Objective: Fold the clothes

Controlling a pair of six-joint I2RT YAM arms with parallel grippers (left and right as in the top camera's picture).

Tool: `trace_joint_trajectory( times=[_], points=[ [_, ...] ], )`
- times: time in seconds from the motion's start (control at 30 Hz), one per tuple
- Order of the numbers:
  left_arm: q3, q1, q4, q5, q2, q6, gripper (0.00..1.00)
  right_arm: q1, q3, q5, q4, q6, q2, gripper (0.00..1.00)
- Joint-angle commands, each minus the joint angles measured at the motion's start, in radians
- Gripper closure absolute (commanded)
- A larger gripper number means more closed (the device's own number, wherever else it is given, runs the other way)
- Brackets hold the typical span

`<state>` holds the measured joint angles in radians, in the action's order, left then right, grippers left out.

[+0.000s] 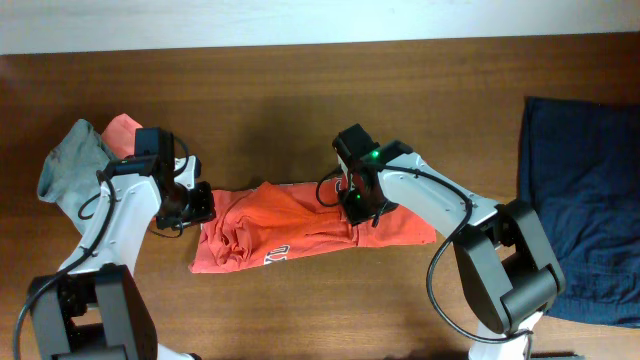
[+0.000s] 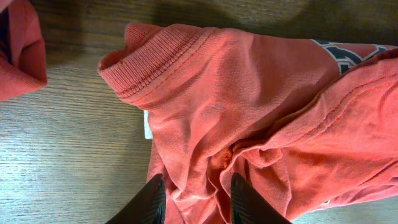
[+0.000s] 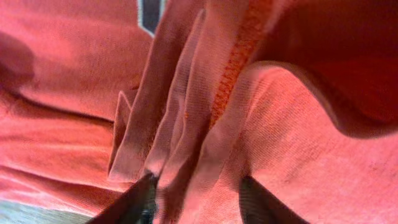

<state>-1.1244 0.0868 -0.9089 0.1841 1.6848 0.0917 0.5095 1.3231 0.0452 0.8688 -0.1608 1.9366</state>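
— Two grippers on one garment: which step are you in?

— You are partway through folding the orange shirt [image 1: 300, 235], which lies as a crumpled strip near the middle of the table [image 1: 300, 90]. Your left gripper [image 2: 196, 190] is at the shirt's collar end and hovers over a ridge of cloth just below the collar [image 2: 149, 59]. The fabric lies below the open fingers [image 2: 153, 199].

— And the other side?

— Your right gripper [image 3: 199, 193] is right of the shirt's middle, near the edge closer to you. Several stacked layers of the hem [image 3: 186, 118] stand between its jaws. Whether those jaws are clenched on the layers or only straddle them, you cannot tell.

— What does the next move call for?

— As I read it, a firm pinch on the right first, catching every layer and not just the outer one. Then lift both ends and draw them apart together, so the strip spreads flat before one half goes over the other. A slip on either side would likely twist the shirt.

— The other clothes?

— A navy garment [image 1: 580, 200] lies well to the right of the shirt. A grey garment [image 1: 70, 165] and another orange piece [image 1: 125, 130] lie just beyond its collar end.
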Motion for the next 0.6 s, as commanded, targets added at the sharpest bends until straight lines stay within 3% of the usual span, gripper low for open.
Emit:
trace_joint_trajectory(
  times=[0.0,0.03,0.07,0.13,0.37,0.47,0.57],
  points=[
    [-0.017,0.007,-0.001,0.011,-0.022,0.005,0.66,0.001,-0.01,-0.01,0.002,-0.005,0.008,0.73],
    [-0.017,0.007,-0.001,0.011,-0.022,0.005,0.66,0.001,-0.01,-0.01,0.006,-0.005,0.008,0.74],
    [-0.017,0.007,-0.001,0.011,-0.022,0.005,0.66,0.001,-0.01,-0.009,0.028,-0.005,0.008,0.85],
    [-0.017,0.007,-0.002,0.011,-0.022,0.005,0.66,0.002,-0.01,0.004,0.053,0.014,0.008,0.91],
    [-0.017,0.007,0.0,0.011,-0.022,0.005,0.66,0.057,-0.01,0.074,0.166,0.304,0.007,0.92],
    [-0.017,0.007,0.0,0.011,-0.022,0.005,0.66,0.079,-0.01,0.053,0.17,0.314,0.007,0.85],
    [-0.017,0.007,0.0,0.011,-0.022,0.005,0.66,0.077,-0.01,0.02,0.127,0.256,0.007,0.71]
  ],
)
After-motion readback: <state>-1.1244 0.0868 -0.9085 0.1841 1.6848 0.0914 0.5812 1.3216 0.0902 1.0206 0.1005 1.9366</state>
